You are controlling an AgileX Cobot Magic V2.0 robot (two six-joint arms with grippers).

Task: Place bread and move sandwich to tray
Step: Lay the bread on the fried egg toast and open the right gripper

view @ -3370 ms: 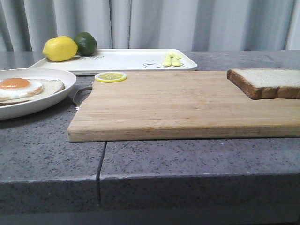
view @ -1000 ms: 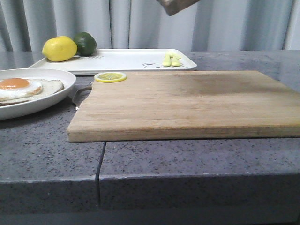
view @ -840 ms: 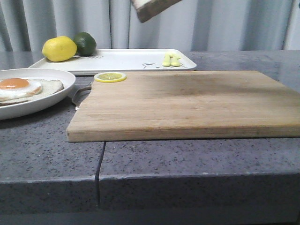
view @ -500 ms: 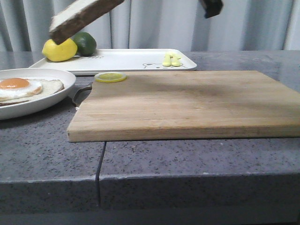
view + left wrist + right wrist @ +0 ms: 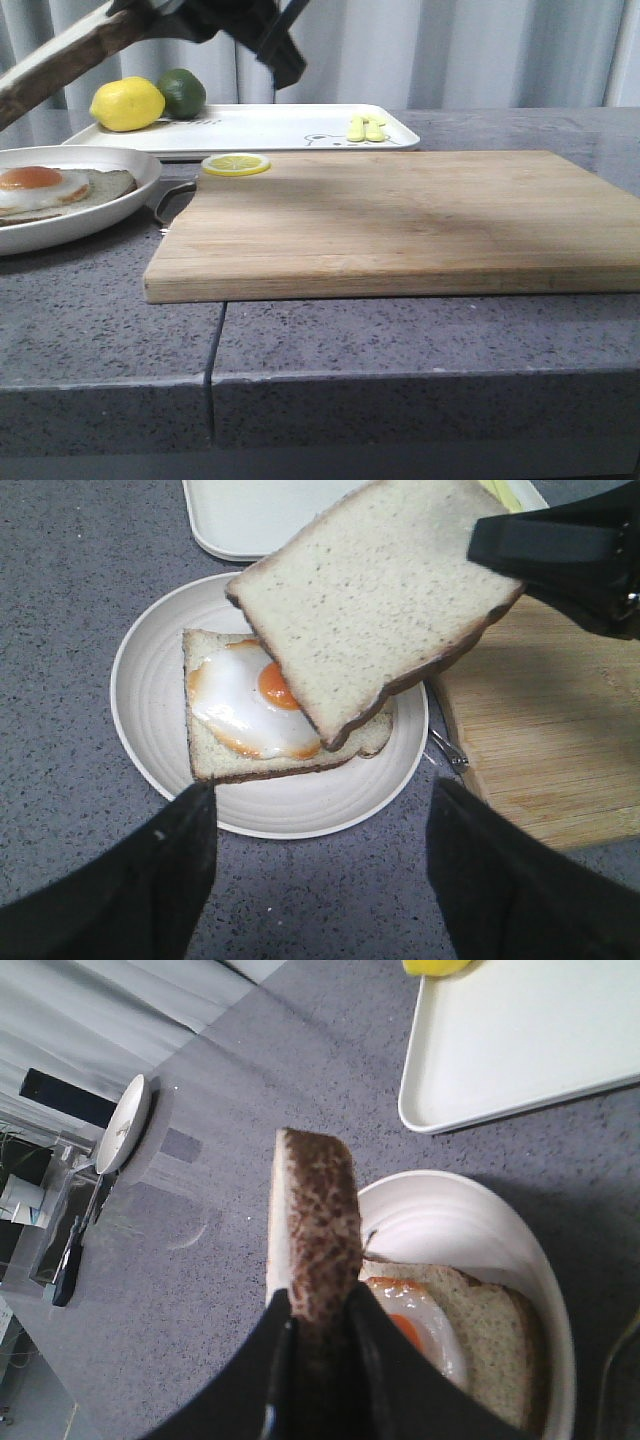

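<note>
bread square, speckled, dark crust | right claw pinching it | left claw wide

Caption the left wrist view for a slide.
Right gripper holds the bread above the egg on the plate.

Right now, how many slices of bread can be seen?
2. One bread slice is held in the air by the right gripper, above the plate. The other slice lies on the plate under the egg. None seems hidden.
</note>
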